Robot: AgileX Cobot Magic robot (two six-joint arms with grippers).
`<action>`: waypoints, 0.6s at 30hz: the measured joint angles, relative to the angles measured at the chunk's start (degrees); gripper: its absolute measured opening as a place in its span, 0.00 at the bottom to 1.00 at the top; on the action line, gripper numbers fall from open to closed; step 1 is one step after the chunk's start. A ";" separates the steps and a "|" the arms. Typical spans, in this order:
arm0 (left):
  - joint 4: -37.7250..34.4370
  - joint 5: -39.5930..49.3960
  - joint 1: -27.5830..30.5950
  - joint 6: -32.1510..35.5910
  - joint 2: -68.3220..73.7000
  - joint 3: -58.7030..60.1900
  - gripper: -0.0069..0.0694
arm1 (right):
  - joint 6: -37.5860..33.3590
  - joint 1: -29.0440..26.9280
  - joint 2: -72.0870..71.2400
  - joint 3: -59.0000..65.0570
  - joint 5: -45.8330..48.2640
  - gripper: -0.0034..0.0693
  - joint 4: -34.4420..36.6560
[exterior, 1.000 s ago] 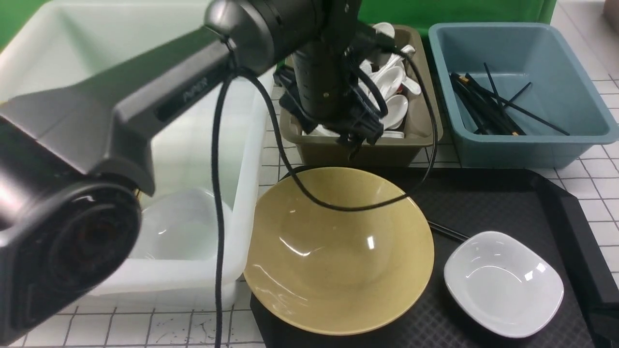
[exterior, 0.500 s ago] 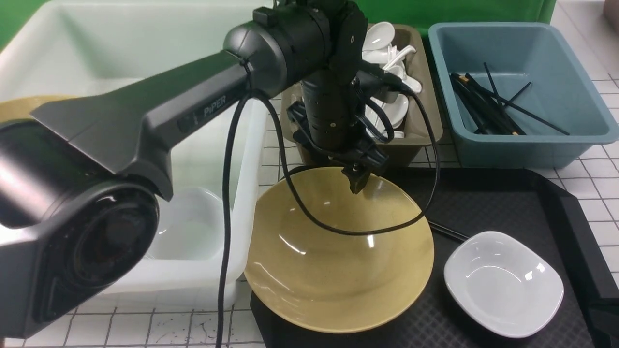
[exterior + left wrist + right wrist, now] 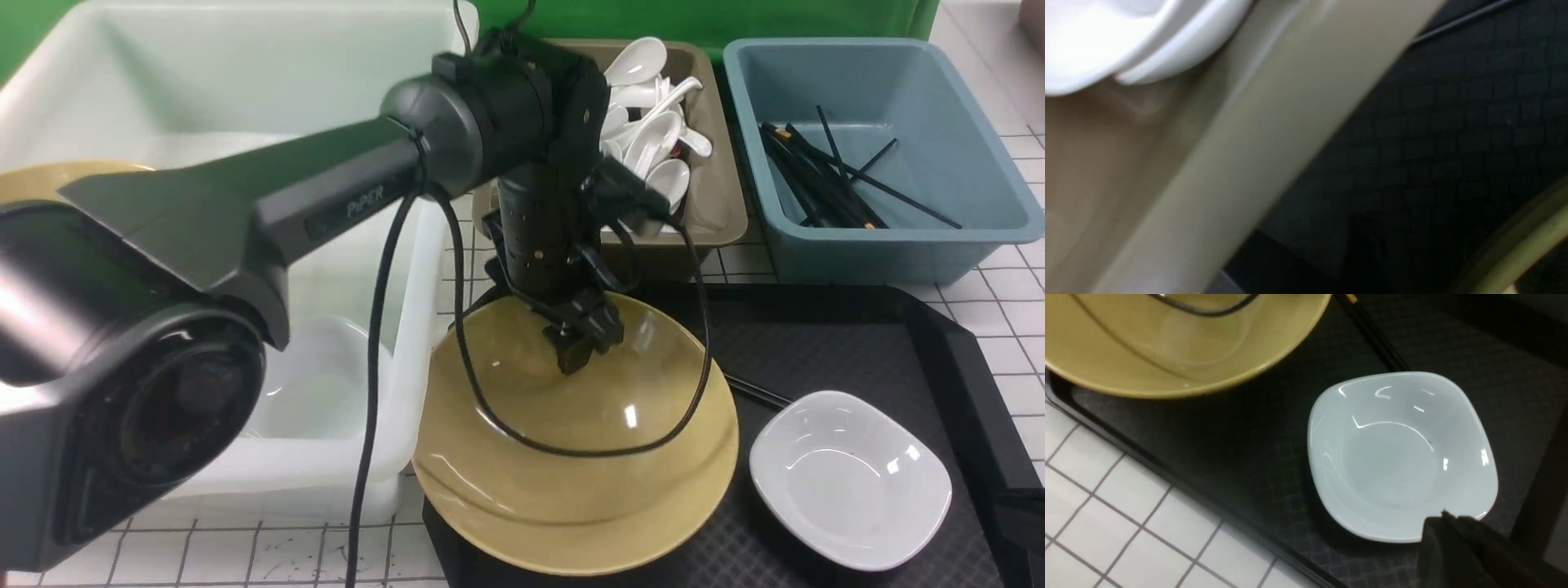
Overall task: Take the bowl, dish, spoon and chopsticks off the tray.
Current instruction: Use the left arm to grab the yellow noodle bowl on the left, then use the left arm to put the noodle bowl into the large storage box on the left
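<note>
**Progress.** The tray [image 3: 857, 343] lies on the near right of the tiled tabletop [image 3: 1012, 327] and carries three of the four items. The bowl [image 3: 571, 457] sits at its left end, its left edge overhanging the tray's rim. The dish [image 3: 849, 478] sits at the near right, just beside the bowl but apart from it. The chopsticks [image 3: 755, 392] lie between them, with only a short length showing past the bowl's right edge. No spoon shows on the tray. White spoons [image 3: 653, 135] lie heaped in the brown tub [image 3: 718, 204] beyond it, so that item is judged cleared. Bowl, dish and chopsticks remain to be moved, and the bowl is judged to be the step in hand.

**Left tool** [image 3: 575, 355]. It reaches down at the bowl's far rim, with one finger showing inside the rim. Its partner is hidden behind it in the front view. The wrist view is blurred, but the rim is not yet pinched.

**Right tool** [image 3: 1449, 526]. It is fully closed and empty. It is at the bottom right edge of the front view, and in its own wrist view its tip hangs at the edge of the dish. Contact cannot be confirmed.
</note>
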 joint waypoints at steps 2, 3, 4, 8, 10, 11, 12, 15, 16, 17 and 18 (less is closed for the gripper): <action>-1.83 1.07 0.11 2.06 -0.25 0.00 0.42 | 0.00 0.00 0.00 0.00 -0.11 0.11 0.00; -3.05 1.47 0.10 2.63 -0.50 0.00 0.34 | 0.00 0.00 0.00 0.00 -0.11 0.11 0.00; -3.98 1.66 0.10 2.69 -0.58 -0.08 0.29 | -0.06 0.00 0.00 0.00 -0.11 0.11 0.00; -7.36 1.90 0.15 2.73 -2.93 -0.45 0.18 | -0.18 0.00 0.00 0.00 -0.11 0.12 0.00; -9.60 1.76 0.73 2.81 -4.90 -0.58 0.12 | -0.18 0.00 0.00 0.00 -0.13 0.12 0.00; -10.72 1.49 1.23 3.13 -5.85 -0.65 0.11 | -0.18 0.00 0.00 0.00 -0.13 0.12 0.00; -12.65 1.34 2.12 3.74 -7.11 -0.80 0.10 | -0.18 0.00 0.00 0.00 -0.13 0.12 0.00; -18.15 0.54 5.84 5.68 -11.03 -1.26 0.10 | -0.18 0.00 0.00 0.06 -0.13 0.13 0.00; -19.83 0.54 7.08 5.83 -12.09 -1.25 0.10 | -0.18 0.00 0.00 0.06 -0.18 0.13 0.00; -24.27 0.62 9.25 6.53 -14.03 -1.32 0.10 | -0.19 0.00 0.00 0.06 -0.23 0.13 0.00; -26.38 0.68 10.56 6.85 -15.23 -1.32 0.10 | -0.19 0.00 0.00 0.06 -0.19 0.13 0.04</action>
